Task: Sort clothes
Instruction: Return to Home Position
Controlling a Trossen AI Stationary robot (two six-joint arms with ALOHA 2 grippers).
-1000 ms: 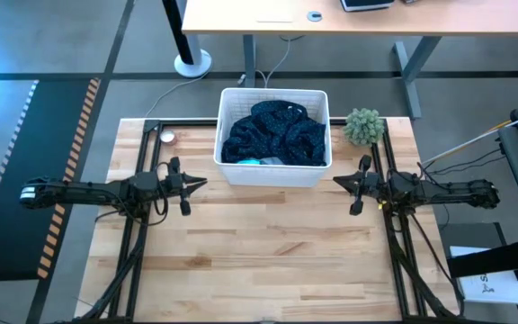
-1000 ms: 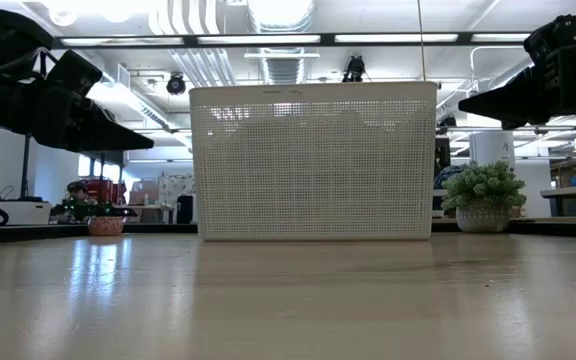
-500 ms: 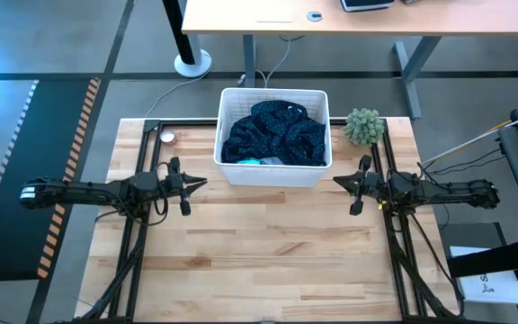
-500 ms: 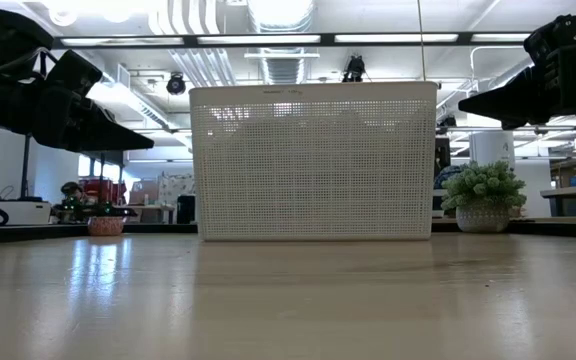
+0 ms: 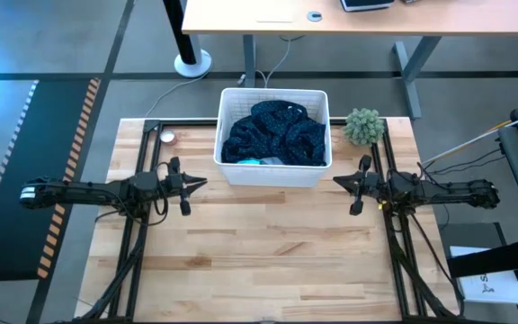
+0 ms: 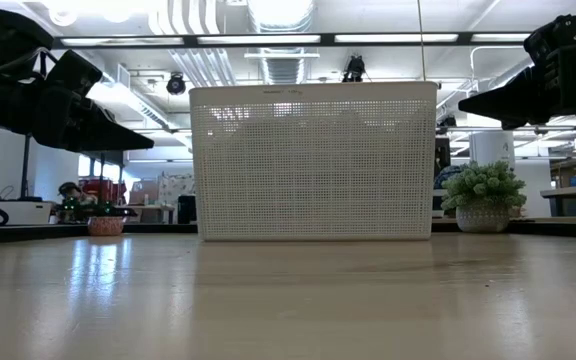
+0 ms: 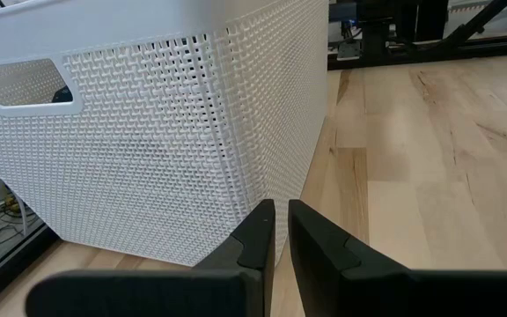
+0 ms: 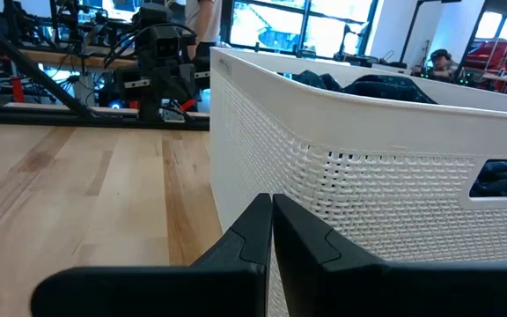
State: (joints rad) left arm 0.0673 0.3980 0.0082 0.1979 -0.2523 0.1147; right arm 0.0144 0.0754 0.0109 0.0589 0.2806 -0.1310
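A white ribbed basket (image 5: 272,175) stands at the middle of the table's far side, its bottom on the wood. The clothes (image 5: 277,135) are heaped inside it: a navy dotted garment on top, with a teal bit (image 5: 250,160) showing at the near wall. The right wrist view shows dark cloth (image 8: 385,86) above the rim. My left gripper (image 5: 203,183) hovers left of the basket's near corner, pointing right, shut but for a thin slit (image 7: 280,224), with nothing in it. My right gripper (image 5: 335,180) hovers right of the basket, pointing left, shut (image 8: 271,211).
A small fuzzy green plant (image 5: 363,126) in a pot stands right of the basket, behind my right arm. A small round object (image 5: 166,137) lies at the far left. Bare wood (image 5: 268,252) stretches from the basket to the near edge. A desk (image 5: 358,18) stands beyond the table.
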